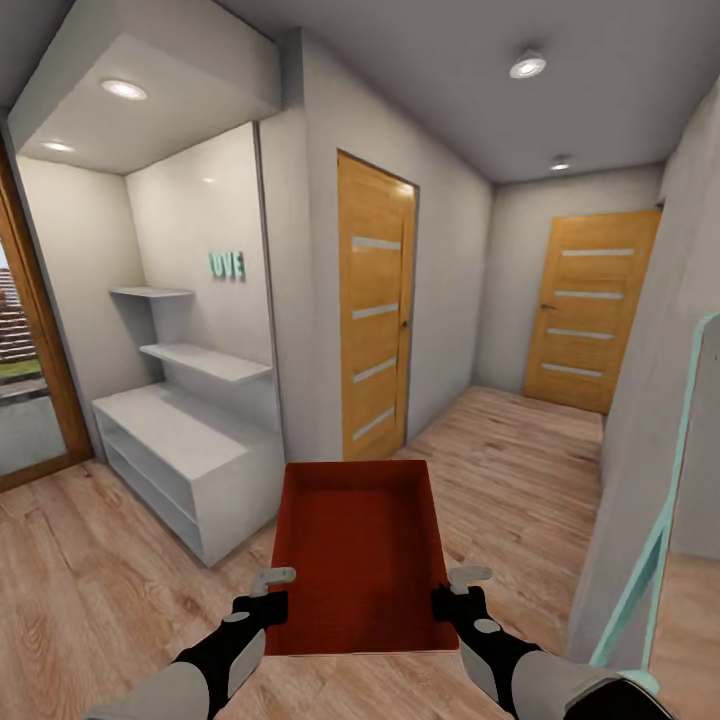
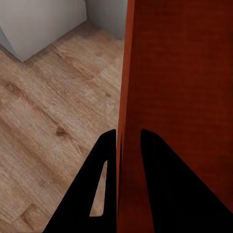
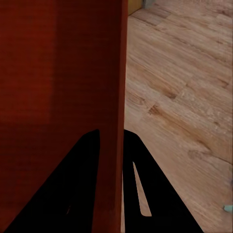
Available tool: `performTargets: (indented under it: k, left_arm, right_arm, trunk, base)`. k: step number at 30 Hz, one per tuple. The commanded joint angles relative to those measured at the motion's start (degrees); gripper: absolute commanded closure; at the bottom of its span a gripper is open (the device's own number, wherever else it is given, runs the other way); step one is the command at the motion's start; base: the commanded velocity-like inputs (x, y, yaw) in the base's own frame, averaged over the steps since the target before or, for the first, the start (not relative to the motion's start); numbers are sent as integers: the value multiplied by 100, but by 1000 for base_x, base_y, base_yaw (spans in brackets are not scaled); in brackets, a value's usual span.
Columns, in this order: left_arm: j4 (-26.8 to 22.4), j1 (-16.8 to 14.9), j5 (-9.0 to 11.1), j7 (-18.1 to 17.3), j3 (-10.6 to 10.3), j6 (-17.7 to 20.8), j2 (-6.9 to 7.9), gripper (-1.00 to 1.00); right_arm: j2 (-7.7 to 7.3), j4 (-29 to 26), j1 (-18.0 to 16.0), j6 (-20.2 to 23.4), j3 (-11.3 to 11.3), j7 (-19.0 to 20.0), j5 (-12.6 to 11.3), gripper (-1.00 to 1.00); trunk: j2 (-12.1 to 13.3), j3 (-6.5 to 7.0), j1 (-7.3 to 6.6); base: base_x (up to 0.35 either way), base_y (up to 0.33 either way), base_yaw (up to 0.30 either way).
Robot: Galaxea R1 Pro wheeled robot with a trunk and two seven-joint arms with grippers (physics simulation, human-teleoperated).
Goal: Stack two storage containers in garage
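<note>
Hallway, wood-plank floor (image 1: pixel 90 560). Orange-red storage container (image 1: pixel 362 550) carried level: left pincer (image 2: pixel 128 141) clamps its left wall, right pincer (image 3: pixel 110 138) its right wall.

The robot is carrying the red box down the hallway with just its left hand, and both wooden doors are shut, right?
Not quite: both grippers hold it. In the head view the left gripper and the right gripper each pinch a side wall of the storage container. The two wooden doors are indeed shut.
</note>
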Motion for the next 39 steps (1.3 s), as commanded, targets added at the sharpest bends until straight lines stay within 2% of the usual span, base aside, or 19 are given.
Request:
performTargets:
  k: [1, 18, 39]
  left_arm:
    - [-11, -6, 3, 66, -65, -16, 194, 100]
    - [-11, -7, -6, 66, -65, -16, 194, 100]
    - [-20, -7, -6, 66, -65, -16, 186, 100]
  right_arm:
    - [-11, 17, -8, -27, -167, -18, -107, 100]
    - [-11, 19, -8, -25, -168, -18, -107, 100]
    - [-11, 19, -8, -26, -169, -18, -109, 100]
  trunk:
    - [-7, -9, 5]
    - [-7, -9, 5]
    - [-7, -9, 5]
  base:
    - [322, 85, 0]
    - [322, 106, -9]
    - [322, 132, -271]
